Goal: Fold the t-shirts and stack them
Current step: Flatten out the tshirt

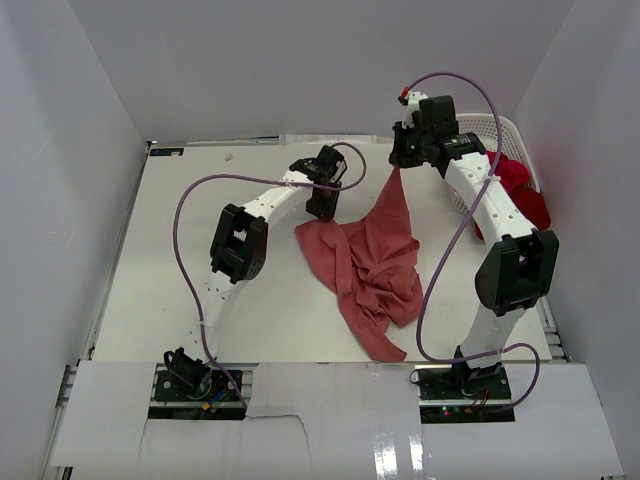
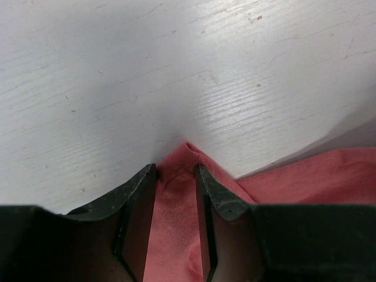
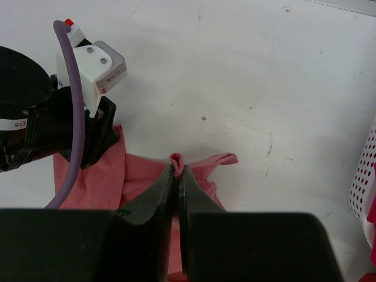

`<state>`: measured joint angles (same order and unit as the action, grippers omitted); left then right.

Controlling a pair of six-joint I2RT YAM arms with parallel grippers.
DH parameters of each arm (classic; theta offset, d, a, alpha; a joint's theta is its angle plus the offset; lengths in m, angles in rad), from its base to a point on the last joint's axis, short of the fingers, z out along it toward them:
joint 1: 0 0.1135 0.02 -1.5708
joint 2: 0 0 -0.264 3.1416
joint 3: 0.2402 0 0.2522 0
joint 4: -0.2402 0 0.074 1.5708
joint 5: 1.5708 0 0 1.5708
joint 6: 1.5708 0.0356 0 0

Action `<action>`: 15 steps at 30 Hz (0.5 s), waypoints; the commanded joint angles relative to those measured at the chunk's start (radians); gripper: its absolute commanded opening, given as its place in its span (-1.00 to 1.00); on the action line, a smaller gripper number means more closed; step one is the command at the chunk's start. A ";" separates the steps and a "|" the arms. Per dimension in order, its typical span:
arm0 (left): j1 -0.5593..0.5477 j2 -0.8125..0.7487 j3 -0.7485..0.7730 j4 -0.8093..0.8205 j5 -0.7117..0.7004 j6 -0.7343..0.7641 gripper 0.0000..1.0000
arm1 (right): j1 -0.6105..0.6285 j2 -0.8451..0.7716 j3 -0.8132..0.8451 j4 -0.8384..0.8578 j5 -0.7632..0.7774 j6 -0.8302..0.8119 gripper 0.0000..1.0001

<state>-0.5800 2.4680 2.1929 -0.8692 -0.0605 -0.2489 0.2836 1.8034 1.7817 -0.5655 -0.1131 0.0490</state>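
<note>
Looking first at the dusty salmon-red t-shirt (image 1: 370, 265): spread crumpled on the white table (image 1: 200, 200), left of the white lattice basket (image 1: 480, 125) and nearer the arm bases than it. Rumpled through the middle, with a long tail running away from the basket toward the near edge. Raised at one corner into a narrow peak on the side closest to the basket, just off its left wall. Pinched at that peak by the right gripper (image 3: 177, 170), jaws pressed all but together, a small nub of cloth poking out past the fingertips (image 3: 191, 188). Met at the upper corner farther from the basket by the left gripper (image 2: 176, 170), down at the tabletop. Jaws there partly apart, a raised fold of the same cloth filling the gap and touching both fingers (image 2: 214, 194); cannot tell whether pressed firmly enough to count as a hold. In the basket, heaped toward its right side: bright crimson t-shirt (image 1: 512, 175), with darker red t-shirt (image 1: 535, 212) just beside it on the side nearer the arm bases. Looping out from both arms, the right arm's passing across the view of the basket: purple cables (image 1: 185, 220).
</note>
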 commanded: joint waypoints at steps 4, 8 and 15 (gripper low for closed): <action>-0.021 0.031 0.024 -0.028 -0.053 0.020 -0.69 | -0.001 -0.062 -0.018 0.046 -0.010 -0.006 -0.85; -0.023 0.037 0.028 -0.034 -0.067 0.014 -1.00 | 0.000 -0.068 -0.028 0.047 -0.007 -0.006 -0.85; -0.018 -0.073 0.021 -0.039 -0.110 -0.016 -1.00 | -0.015 -0.072 -0.045 0.041 0.041 0.025 -0.85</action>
<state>-0.5987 2.4767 2.2131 -0.8803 -0.1249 -0.2462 0.2817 1.7824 1.7508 -0.5518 -0.0990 0.0540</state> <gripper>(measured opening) 0.008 0.088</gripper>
